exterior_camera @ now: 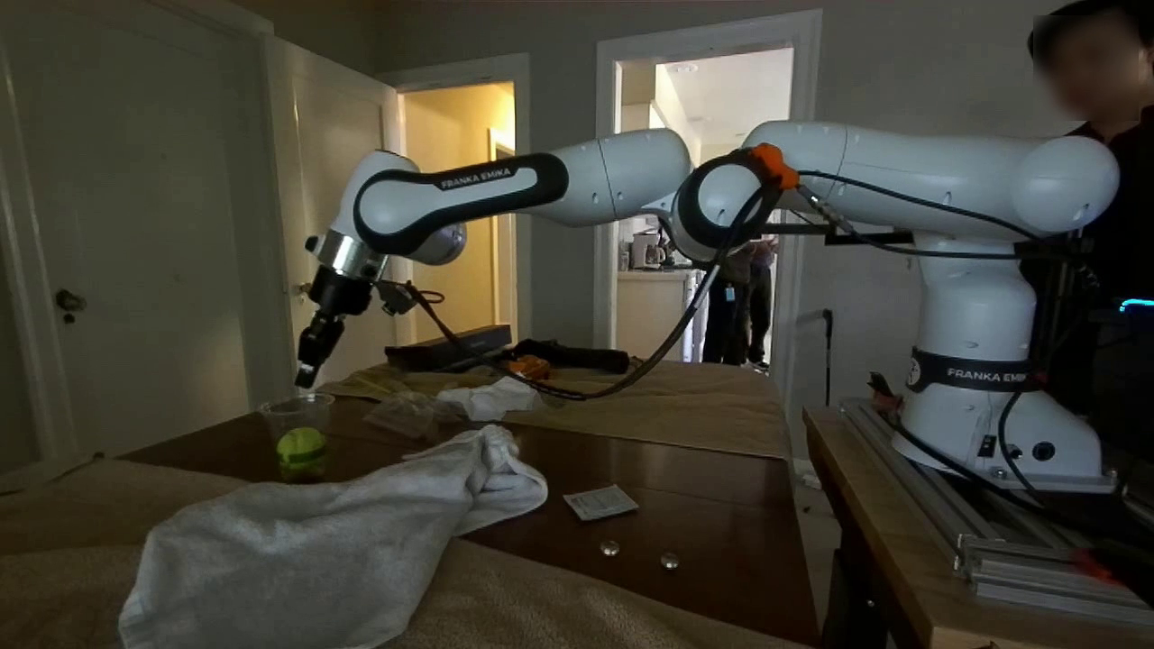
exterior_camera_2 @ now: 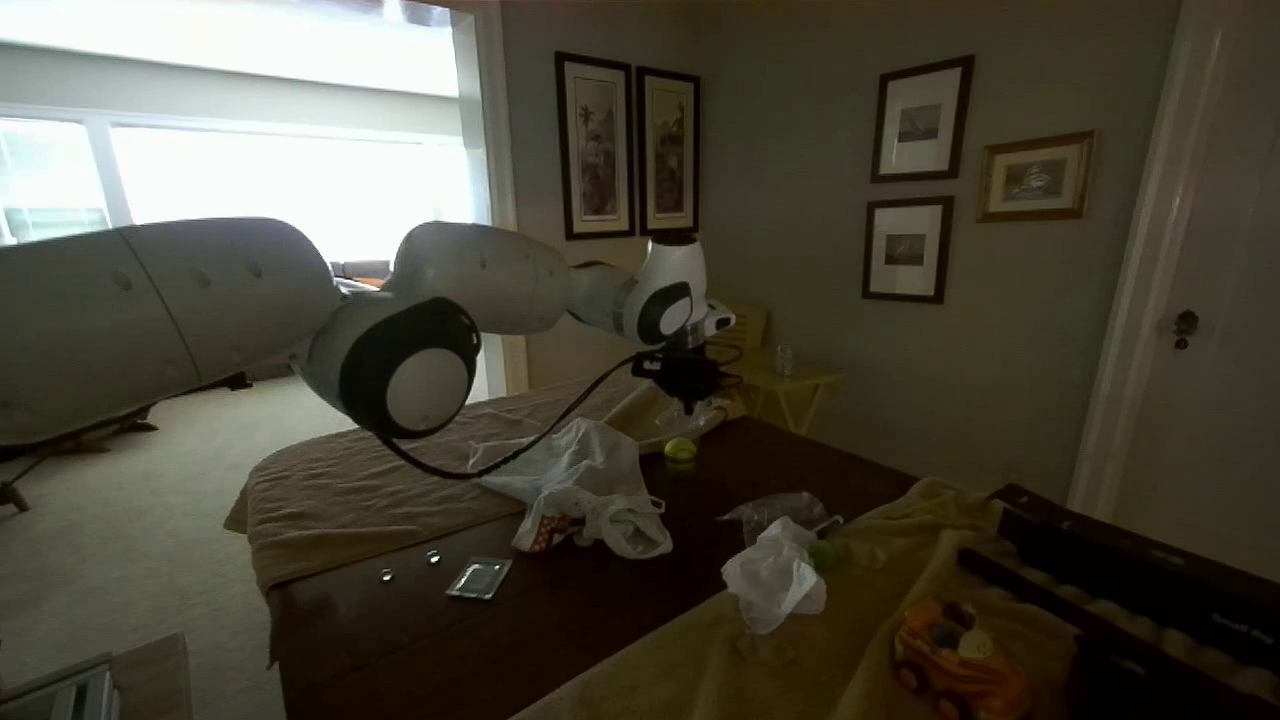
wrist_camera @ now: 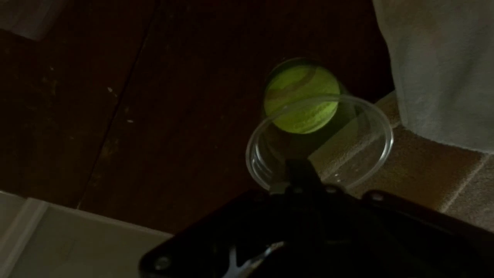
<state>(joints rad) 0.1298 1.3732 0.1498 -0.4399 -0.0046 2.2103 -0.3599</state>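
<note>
My gripper [exterior_camera: 307,374] points down just above the rim of a clear plastic cup [exterior_camera: 281,418]. Its fingers look closed together with nothing visible between them. A yellow-green tennis ball [exterior_camera: 302,448] sits low inside the cup, which stands upright on the dark wooden table [exterior_camera: 685,491]. In the wrist view, the dark fingertips [wrist_camera: 299,170] overlap the near part of the cup's round opening [wrist_camera: 389,143], with the ball [wrist_camera: 303,98] beyond. I cannot tell whether they touch the rim. In an exterior view, the gripper [exterior_camera_2: 690,405] is above the ball [exterior_camera_2: 680,450].
A crumpled white cloth [exterior_camera: 315,550] lies beside the cup. A square packet [exterior_camera: 601,502] and two small shiny round things [exterior_camera: 609,547] lie nearer the base. A clear plastic bag [exterior_camera: 401,415], a white crumpled sheet [exterior_camera_2: 775,575] and an orange toy vehicle [exterior_camera_2: 955,650] lie along another side.
</note>
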